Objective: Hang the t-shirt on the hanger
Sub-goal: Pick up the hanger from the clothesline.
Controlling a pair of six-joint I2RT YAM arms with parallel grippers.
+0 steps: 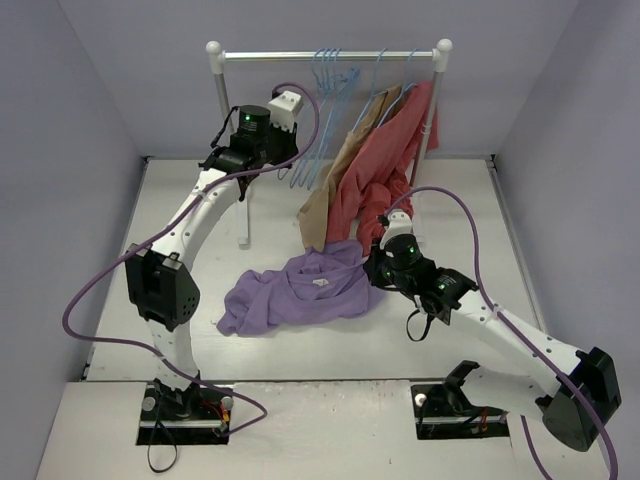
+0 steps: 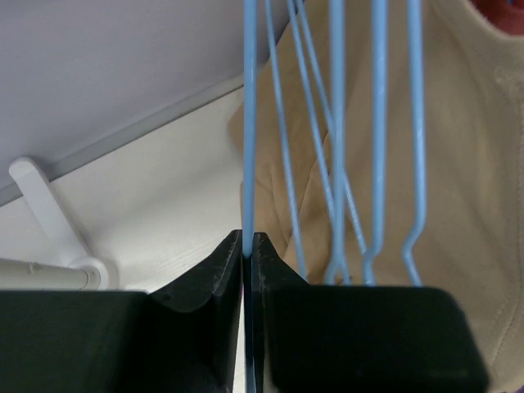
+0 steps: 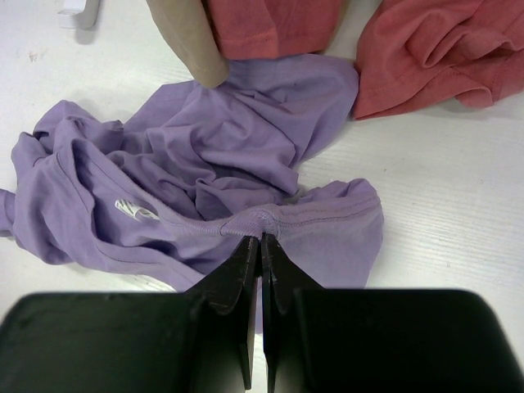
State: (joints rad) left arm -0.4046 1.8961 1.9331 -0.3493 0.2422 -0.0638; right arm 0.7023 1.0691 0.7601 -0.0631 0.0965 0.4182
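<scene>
The lavender t-shirt (image 1: 290,295) lies crumpled on the white table, and in the right wrist view the t-shirt (image 3: 213,147) shows its round neck and label. My right gripper (image 3: 262,239) is shut on the neckline seam, low over the cloth's right end (image 1: 375,265). Up at the rack, my left gripper (image 2: 248,239) is shut on one thin wire of the light-blue hanger (image 2: 249,123). That hanger (image 1: 322,110) hangs leftmost on the rail, with the left gripper (image 1: 295,152) at its lower part.
A white clothes rack (image 1: 214,50) stands at the back, its foot (image 2: 49,221) on the table. Several more blue hangers (image 2: 337,123) hang beside the held one. A tan garment (image 1: 330,190) and a brick-red garment (image 1: 385,160) hang down onto the table behind the t-shirt.
</scene>
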